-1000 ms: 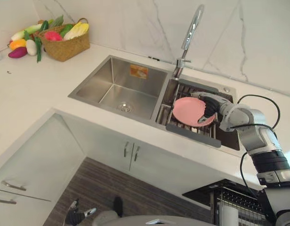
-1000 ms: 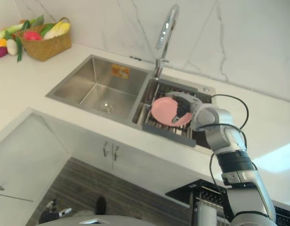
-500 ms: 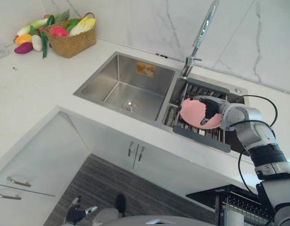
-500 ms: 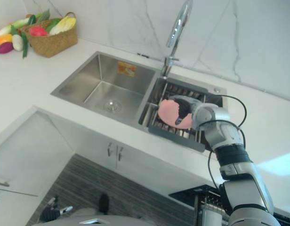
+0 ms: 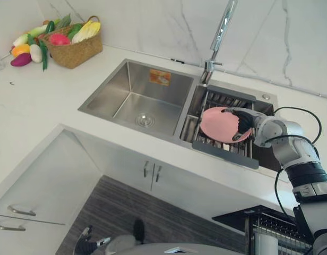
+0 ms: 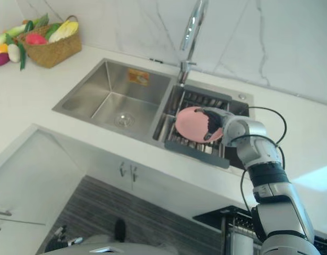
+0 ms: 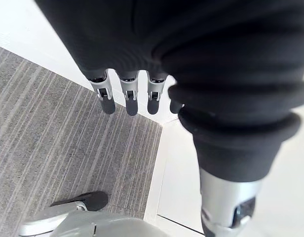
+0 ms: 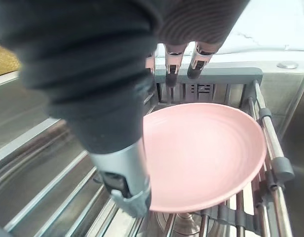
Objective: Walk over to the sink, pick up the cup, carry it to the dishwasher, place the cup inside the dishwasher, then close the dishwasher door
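Observation:
A pink plate [image 5: 219, 125] lies tilted on the slatted drain rack [image 5: 227, 154] in the right compartment of the steel sink [image 5: 108, 93]. My right hand [image 5: 244, 122] hovers over the plate's right side. In the right wrist view its fingers [image 8: 184, 61] reach straight past the far rim of the plate [image 8: 206, 158], and its thumb [image 8: 127, 187] hangs over the near rim, so the hand is open with nothing gripped. My left hand [image 7: 127, 94] hangs low over the grey striped floor, fingers straight and empty.
A tall chrome faucet [image 5: 221, 32] rises behind the rack. A woven basket of vegetables [image 5: 73, 45] stands on the white counter at the far left. The dishwasher's pulled-out wire rack [image 5: 269, 231] is at the lower right, below the counter edge. Cabinet doors [image 5: 150, 170] sit under the sink.
The whole picture has swayed, so the camera moved. My right hand stays over the pink plate, now a little further toward its right rim. The plate rests where it was.

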Controlling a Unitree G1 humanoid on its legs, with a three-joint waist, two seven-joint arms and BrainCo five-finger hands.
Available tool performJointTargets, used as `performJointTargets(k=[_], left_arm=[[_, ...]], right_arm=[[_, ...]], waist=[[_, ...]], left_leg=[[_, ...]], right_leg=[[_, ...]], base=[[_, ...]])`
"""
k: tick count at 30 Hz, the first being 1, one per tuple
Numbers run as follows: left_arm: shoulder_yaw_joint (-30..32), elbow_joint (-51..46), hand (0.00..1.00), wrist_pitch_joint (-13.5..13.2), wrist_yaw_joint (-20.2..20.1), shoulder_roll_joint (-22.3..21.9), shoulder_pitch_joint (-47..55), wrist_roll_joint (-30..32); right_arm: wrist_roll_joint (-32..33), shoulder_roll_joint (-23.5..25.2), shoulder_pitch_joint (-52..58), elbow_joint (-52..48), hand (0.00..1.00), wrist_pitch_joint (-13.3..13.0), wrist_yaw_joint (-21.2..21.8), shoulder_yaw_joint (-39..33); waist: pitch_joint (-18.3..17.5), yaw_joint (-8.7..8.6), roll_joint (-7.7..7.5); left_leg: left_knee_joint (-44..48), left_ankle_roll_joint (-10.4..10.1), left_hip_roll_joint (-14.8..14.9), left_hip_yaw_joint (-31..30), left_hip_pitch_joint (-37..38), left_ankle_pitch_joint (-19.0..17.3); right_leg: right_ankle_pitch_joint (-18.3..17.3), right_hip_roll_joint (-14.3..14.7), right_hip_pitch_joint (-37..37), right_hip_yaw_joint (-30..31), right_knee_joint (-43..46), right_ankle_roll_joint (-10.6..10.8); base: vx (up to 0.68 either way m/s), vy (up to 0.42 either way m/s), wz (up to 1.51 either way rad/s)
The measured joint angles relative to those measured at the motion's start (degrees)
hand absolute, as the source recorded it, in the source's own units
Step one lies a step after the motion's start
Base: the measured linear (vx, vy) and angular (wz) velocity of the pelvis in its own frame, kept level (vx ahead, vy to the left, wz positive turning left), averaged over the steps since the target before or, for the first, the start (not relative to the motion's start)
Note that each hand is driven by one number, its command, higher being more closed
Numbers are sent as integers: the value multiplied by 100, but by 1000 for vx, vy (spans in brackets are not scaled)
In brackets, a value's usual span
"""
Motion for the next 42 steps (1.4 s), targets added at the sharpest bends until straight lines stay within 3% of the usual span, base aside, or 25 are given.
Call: performJointTargets(k=[6, 8, 18, 24, 42], left_arm=[[60, -225, 0, 217, -46, 174, -411, -288], [77, -232, 0, 272, -39, 326, -535, -393], [274, -230, 0, 259, -63, 362, -604, -504], [273, -238, 0, 184, -63, 362, -607, -504], [277, -241, 0, 188, -66, 364, -631, -496]], right_arm=[[-13, -122, -519, -10, 0, 206, -257, 0], [-23, -149, -712, -13, 0, 273, -495, -5], [-395, -338, -931, -18, 0, 240, -929, -3], [-447, -485, -1108, -20, 0, 229, -896, 6], [-116, -843, -1030, -300, 0, 231, -64, 16]], waist=[[218, 149, 216], [394, 136, 205], [544, 250, 167], [644, 207, 186], [680, 67, 204]], left_leg=[[2, -71, 186, 126, -555, 108], [3, -106, 304, 480, -642, 136], [38, -82, 313, 695, -744, 125], [34, -101, 328, 717, -739, 109], [2, -95, 328, 754, -672, 82]], right_leg=[[177, 121, -612, 46, 85, -98], [221, 146, -685, 41, 64, -115], [334, 149, -772, 137, -112, -95], [332, 156, -784, 167, -119, -95], [330, 154, -749, 212, -102, -96]], base=[[-85, -21, -3], [-87, -19, 3], [23, 1, -6], [24, -7, -3], [0, 0, 0]])
